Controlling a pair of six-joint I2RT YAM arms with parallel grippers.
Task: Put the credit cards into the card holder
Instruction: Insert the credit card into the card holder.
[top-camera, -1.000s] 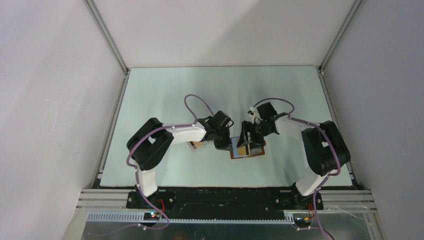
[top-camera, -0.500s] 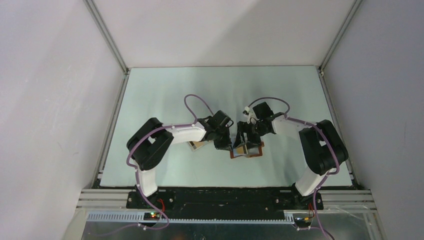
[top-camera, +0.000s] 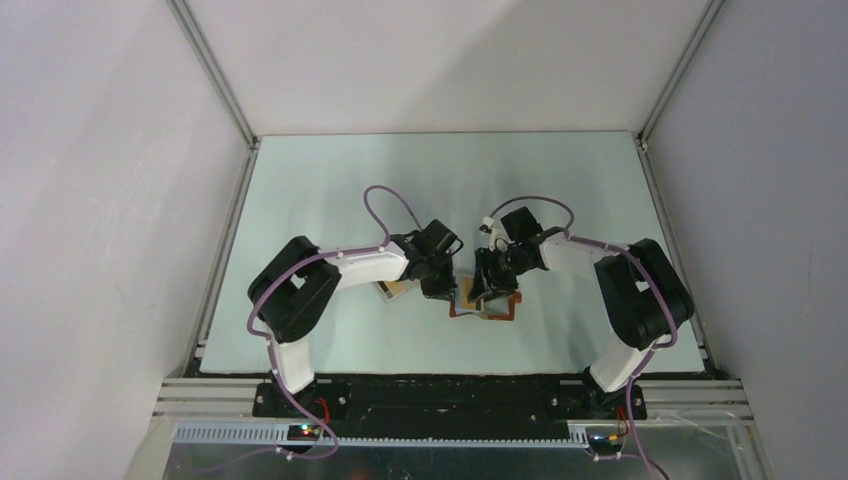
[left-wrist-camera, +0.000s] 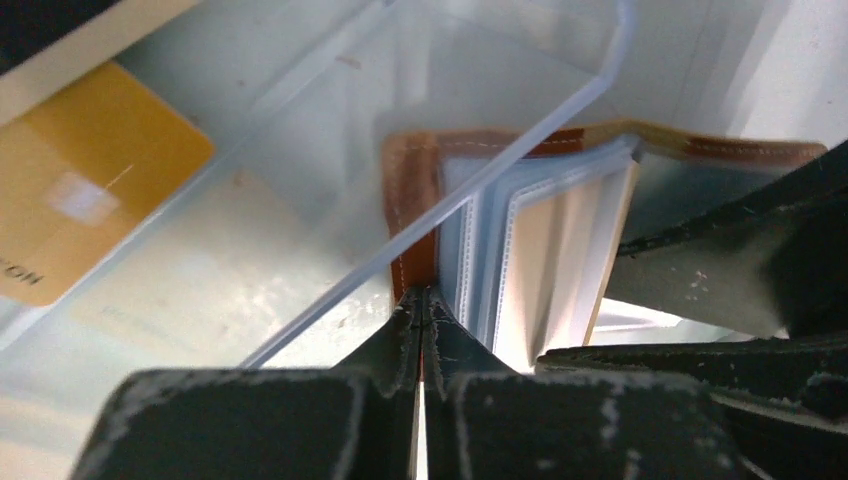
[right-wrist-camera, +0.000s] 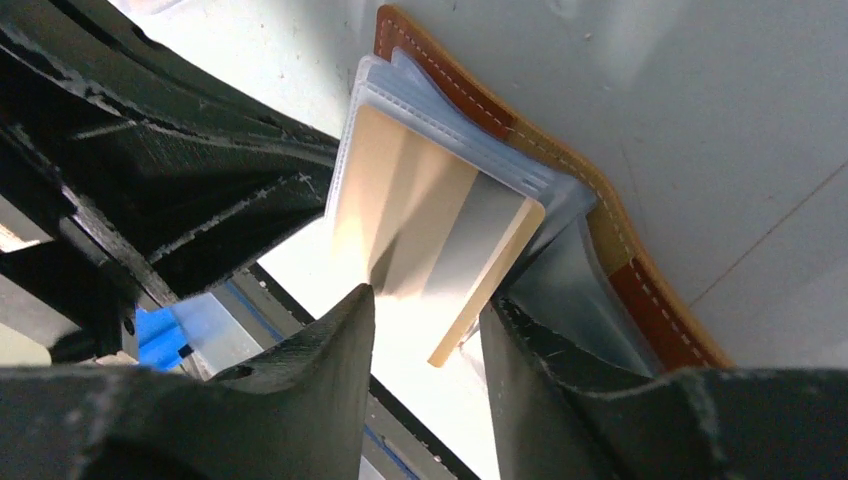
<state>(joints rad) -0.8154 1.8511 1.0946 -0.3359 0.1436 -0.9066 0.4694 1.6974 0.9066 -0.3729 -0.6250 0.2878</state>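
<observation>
Between jaws of R gripper (right-wrist-camera: 425, 320), 1 credit card (right-wrist-camera: 430, 220) sits half in a card holder (right-wrist-camera: 640, 290) pocket, clamped or not can't tell, w/ L gripper (left-wrist-camera: 420, 305) pinched on its leather edge to steady it.

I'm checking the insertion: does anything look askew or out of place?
One credit card sticks partway out of a clear sleeve of the card holder, its free end between the fingers of the right gripper. Nothing else stands out.
</observation>
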